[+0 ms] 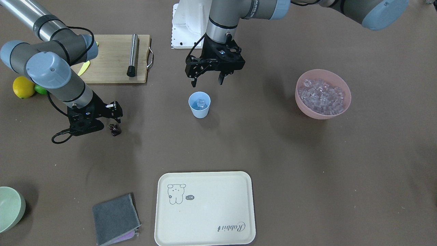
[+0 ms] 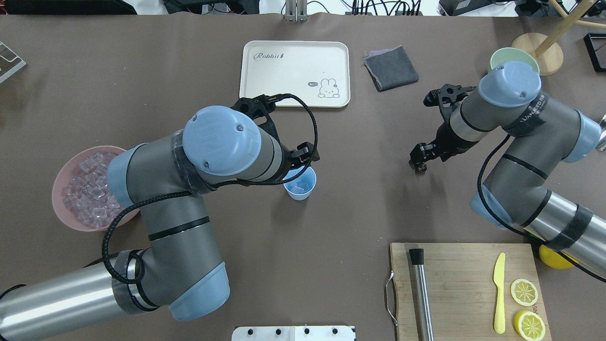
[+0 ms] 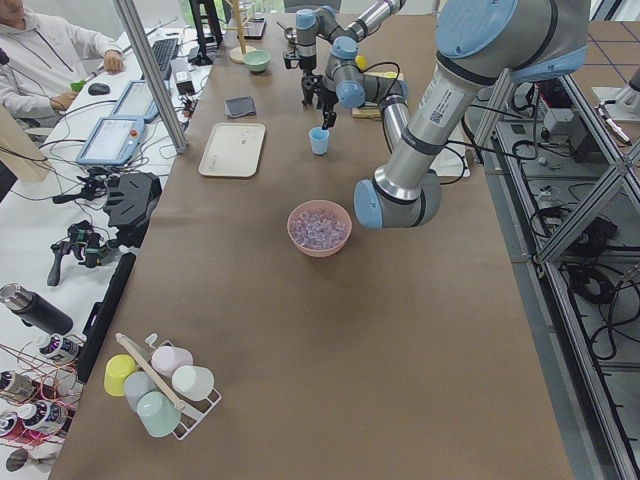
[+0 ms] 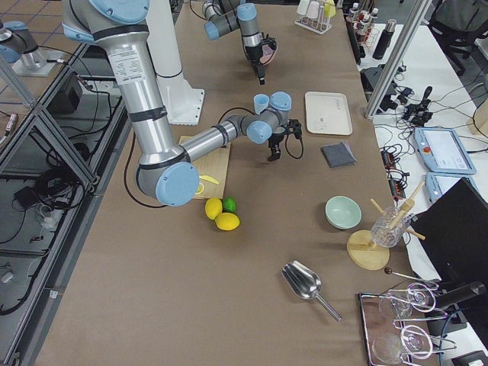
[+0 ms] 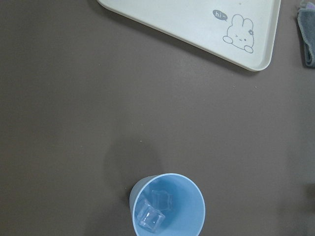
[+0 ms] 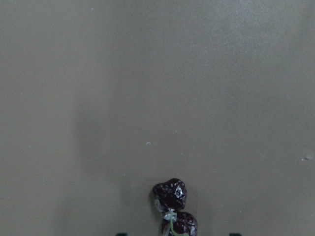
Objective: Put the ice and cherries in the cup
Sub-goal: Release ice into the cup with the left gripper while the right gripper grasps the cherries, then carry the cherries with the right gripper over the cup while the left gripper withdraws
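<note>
Cherries (image 6: 173,206) lie just ahead of spread right claw (image 1: 115,124); left claw (image 1: 207,81) spread just above cup (image 1: 199,104) holding ice (image 5: 151,215).

Cream tray (image 2: 293,71): we read "Rabbit" in grey script at one corner. Near the opposite corner, beside the rabbit drawing (image 5: 238,34), we note a small dark speech bubble (image 5: 220,15) reading "hi~". Printed lettering runs along the right arm (image 2: 530,118), too small for us to read.
</note>
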Tool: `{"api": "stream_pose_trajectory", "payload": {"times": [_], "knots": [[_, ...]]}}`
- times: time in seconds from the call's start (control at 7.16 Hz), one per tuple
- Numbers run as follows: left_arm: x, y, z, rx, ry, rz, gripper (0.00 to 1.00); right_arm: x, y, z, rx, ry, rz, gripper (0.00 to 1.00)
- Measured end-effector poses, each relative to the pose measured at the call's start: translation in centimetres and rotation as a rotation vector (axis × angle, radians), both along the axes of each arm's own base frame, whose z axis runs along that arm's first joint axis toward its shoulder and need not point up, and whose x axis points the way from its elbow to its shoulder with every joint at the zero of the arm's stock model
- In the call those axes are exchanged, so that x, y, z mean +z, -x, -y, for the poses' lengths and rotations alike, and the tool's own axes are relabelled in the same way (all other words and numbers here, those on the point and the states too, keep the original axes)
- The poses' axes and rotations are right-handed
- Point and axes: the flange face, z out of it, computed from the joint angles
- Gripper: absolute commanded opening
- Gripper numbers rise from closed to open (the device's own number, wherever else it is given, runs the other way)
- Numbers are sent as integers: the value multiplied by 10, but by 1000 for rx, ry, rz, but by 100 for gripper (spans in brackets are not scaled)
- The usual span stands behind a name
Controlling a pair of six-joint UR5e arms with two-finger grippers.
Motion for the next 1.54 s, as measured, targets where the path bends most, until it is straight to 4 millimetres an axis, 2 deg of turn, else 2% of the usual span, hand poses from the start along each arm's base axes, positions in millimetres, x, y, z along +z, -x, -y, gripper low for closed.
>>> {"api": "stream_pose_trajectory", "payload": {"times": [0.14,0.56,1.12,1.26,1.4,1.54], "knots": [[0,0,0,0,0,0,97,4,4,1,23,20,12,0],[1,-1,-1,0,1,1,97,-2,-2,-4,10,52,60,0],[5,-1,1,-10,-2,10,97,-13,-17,4,7,78,95,0],[3,1,0,-10,-4,6,97,-27,-20,8,16,90,121,0],[4,12,-2,-2,-3,-1,97,-53,-17,12,34,110,155,0],[13,33,-4,17,-2,0,97,-88,-8,15,62,133,194,0]]}}
